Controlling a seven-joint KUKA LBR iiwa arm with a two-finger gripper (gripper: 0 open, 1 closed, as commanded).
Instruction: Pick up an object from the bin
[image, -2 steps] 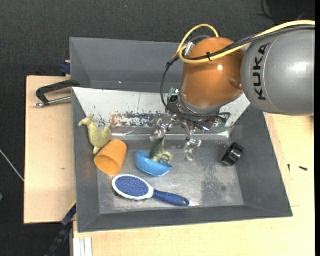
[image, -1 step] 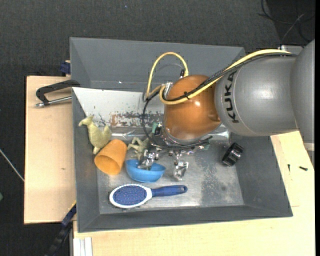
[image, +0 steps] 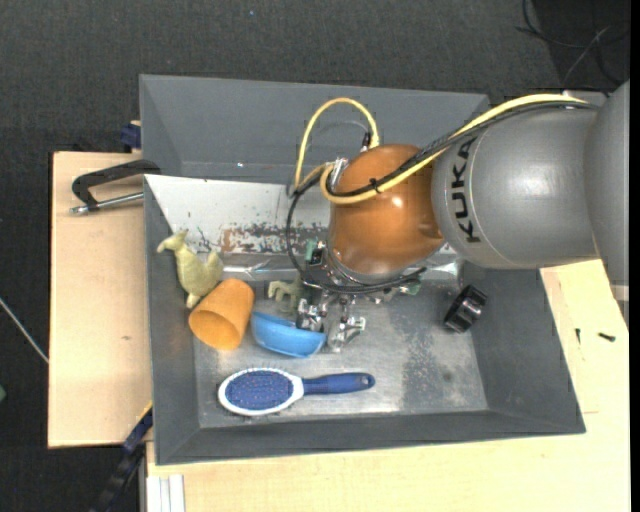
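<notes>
Grey metal bin (image: 460, 390), arm (image: 520, 190) in from right, jaws down at blue bowl (image: 285, 338) by orange cup (image: 222, 313); their spread unclear

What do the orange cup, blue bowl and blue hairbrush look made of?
Orange cup: probably matte plastic, even colour without glare. Blue bowl: likely smooth plastic, faint sheen on its rim. Blue hairbrush: hard plastic handle by its look; the blue bristle pad's material is unclear.

KUKA in black capitals runs up the grey arm casing (image: 530, 190), upper right of the frame
</notes>
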